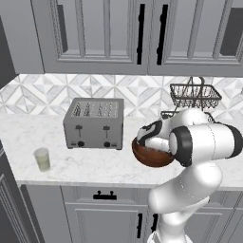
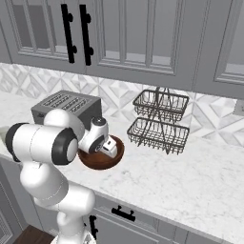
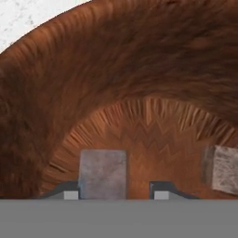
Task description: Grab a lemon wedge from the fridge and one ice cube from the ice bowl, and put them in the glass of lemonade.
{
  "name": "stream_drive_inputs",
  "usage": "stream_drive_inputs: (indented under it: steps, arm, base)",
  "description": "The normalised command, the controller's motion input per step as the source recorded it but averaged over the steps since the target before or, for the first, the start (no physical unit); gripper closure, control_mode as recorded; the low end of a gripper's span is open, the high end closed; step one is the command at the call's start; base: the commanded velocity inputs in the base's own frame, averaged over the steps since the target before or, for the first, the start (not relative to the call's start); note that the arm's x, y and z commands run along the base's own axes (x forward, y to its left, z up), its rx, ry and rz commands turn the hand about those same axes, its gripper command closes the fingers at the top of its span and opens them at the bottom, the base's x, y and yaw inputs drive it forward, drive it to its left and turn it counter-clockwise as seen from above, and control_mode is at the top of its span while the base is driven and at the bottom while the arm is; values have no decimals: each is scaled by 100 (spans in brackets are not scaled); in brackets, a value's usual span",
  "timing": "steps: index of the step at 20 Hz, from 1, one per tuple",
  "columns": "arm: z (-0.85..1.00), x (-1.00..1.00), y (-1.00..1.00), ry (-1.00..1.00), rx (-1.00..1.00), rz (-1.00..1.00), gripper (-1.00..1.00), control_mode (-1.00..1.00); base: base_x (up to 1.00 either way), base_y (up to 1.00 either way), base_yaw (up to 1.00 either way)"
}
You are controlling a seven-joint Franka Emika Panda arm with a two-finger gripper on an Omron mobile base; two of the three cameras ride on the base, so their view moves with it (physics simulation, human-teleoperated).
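Gripper [image 3: 111, 193] down inside the bowl [image 3: 116, 69], jaws partly closed around one ice cube [image 3: 102, 173]. Unclear whether gripped. Second cube [image 3: 224, 168] just beside.

ice bowl [image 3: 139, 69] — reddish-brown wood, rough grain | ice cube [image 3: 103, 173] in it — matt, frosty grey | toaster [image 1: 95, 123] left of bowl — brushed metal | counter [image 2: 190, 181] — glossy veined marble

No words, numbers, labels or signs can be read on anything here, not even on the toaster [image 1: 94, 123] or the cabinets.
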Motion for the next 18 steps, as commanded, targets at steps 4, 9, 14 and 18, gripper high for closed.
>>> stream_drive_inputs:
  steps: [4,9,14,18]
  arm:
    - [0,0,0,0,0,0,100,-100]
    - [2,-1,0,0,0,0,100,-100]
    - [52,-45,9,-6,0,3,100,-100]
    - [71,-57,28,-4,0,12,100,-100]
  base:
    - [0,0,0]
    - [0,0,0]
    - [0,0,0]
    - [0,0,0]
